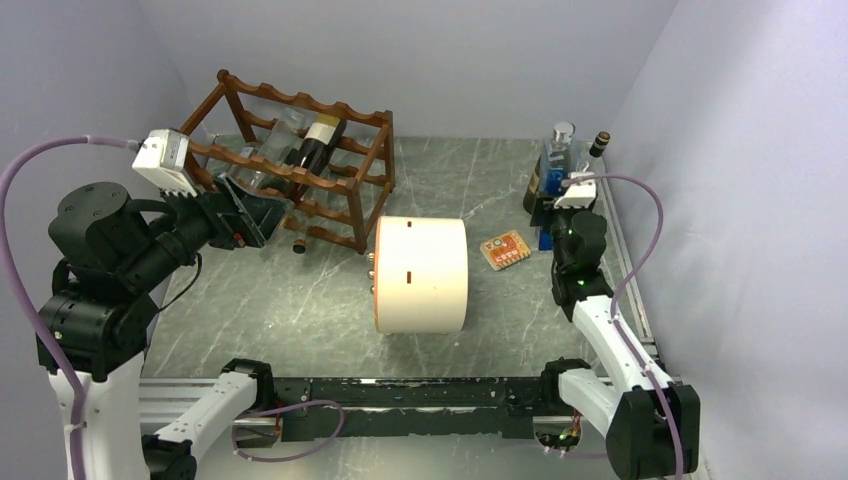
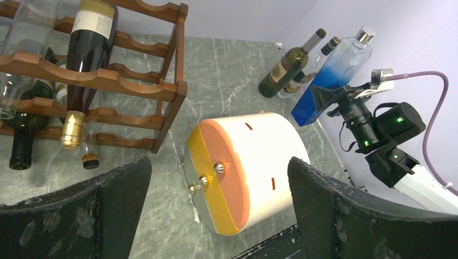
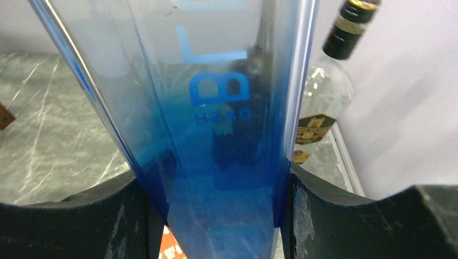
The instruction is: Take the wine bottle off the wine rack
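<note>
The reddish-brown wine rack point(image 1: 345, 165) stands at the back left and also shows in the left wrist view point(image 2: 137, 86). A dark wine bottle point(image 1: 320, 142) with a cream label and gold foil neck point(image 2: 82, 59) lies tilted in the rack, neck toward the front. My left gripper point(image 1: 262, 212) is open and empty, just in front of the rack's left end; in its own view the gripper point(image 2: 219, 216) frames the cream cylinder. My right gripper point(image 1: 553, 222) at the far right is shut on a tall blue glass bottle point(image 3: 216, 135).
A cream cylinder point(image 1: 420, 273) with an orange end lies mid-table. Clear bottles and another dark bottle point(image 2: 24, 127) lie in the rack. A green bottle point(image 2: 282, 69) and a clear black-capped bottle point(image 3: 327, 86) stand by the blue one. An orange card point(image 1: 505, 250) lies nearby.
</note>
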### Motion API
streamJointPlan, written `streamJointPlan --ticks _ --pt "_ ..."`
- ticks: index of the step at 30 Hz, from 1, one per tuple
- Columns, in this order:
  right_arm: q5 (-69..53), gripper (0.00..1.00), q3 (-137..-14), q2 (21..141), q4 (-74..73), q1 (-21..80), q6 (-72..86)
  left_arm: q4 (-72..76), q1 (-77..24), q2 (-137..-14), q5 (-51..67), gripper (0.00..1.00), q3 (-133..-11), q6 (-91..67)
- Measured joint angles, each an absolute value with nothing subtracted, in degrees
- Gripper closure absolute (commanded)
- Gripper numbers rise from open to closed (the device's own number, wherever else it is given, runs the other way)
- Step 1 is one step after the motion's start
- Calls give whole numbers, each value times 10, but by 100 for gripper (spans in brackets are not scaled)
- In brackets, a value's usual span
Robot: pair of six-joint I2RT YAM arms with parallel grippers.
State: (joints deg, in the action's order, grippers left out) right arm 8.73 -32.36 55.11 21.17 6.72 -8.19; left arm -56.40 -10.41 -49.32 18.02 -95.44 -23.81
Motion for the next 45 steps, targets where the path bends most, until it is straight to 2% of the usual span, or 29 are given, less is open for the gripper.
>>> streamJointPlan --ticks 5,15,27,45 --pt "108 100 -278 565 302 22 -42 -551 -104 -486 183 1 -940 -238" --pt "112 100 -239 685 469 -98 27 -528 -104 -472 199 0 -893 -238" --pt "60 100 -222 825 662 -119 37 -518 -104 -471 203 0 -863 -238" --pt "44 100 -200 934 801 -131 16 -501 -104 -464 216 1 -822 -247"
